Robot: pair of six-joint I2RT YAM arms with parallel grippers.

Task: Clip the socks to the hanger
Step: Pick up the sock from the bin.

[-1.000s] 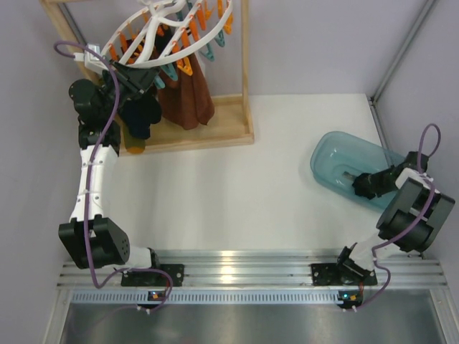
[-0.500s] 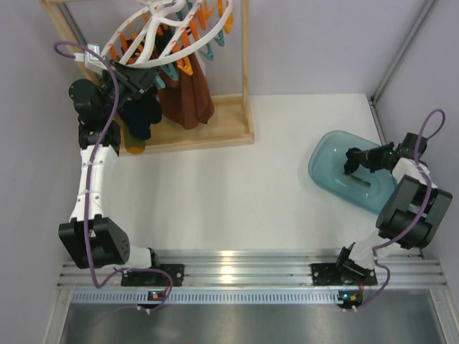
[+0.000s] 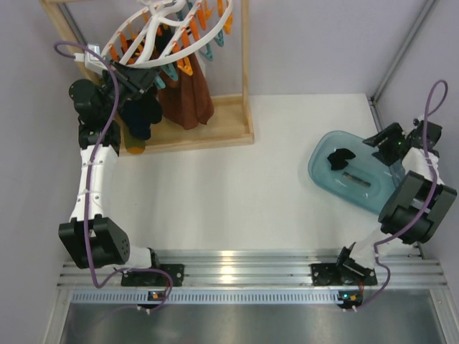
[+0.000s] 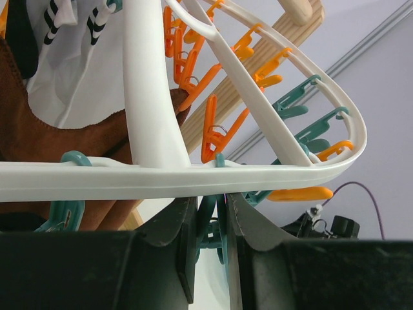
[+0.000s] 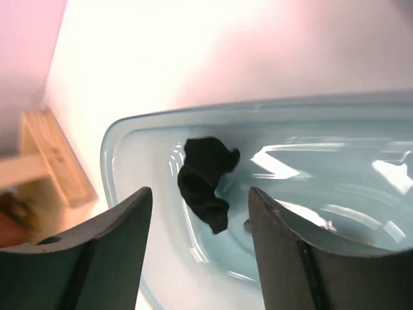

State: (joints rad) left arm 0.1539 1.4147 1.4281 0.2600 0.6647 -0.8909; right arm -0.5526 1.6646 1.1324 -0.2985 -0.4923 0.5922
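Pale grey walls close in the white tabletop [image 3: 237,193]. At its far left corner stands a wooden frame [image 3: 215,132] carrying the round white plastic hanger [image 4: 97,181] with its ring of orange and teal clips. A few black socks [image 3: 143,115] and rust-brown cloths [image 3: 188,100] already hang under it.

My left tool [image 4: 210,210] is up at the hanger's rim. Its fingers are drawn almost together on one teal plastic clip [image 4: 206,240], pinching it. It has not budged over the last second, so I read it as waiting with that clip squeezed.

The change is all on the right. A second ago the right tool [image 5: 197,194] was down inside the translucent blue-green plastic tub [image 3: 323,175] by the right edge of the tabletop. Then it moved across to the tub's left end. Now it has pulled back above the tub's far side, close to the right edge. Its fingers are partly open with nothing between them.

One small black fabric sock [image 3: 339,157] now lies crumpled on the tub floor at the end nearest the middle of the tabletop. It is well apart from the tool and in plain view from the right wrist.

My judgement is that this sock has been shifted but not picked up. I still have to grasp it and carry it across to the far left corner, where the pinched clip waits.
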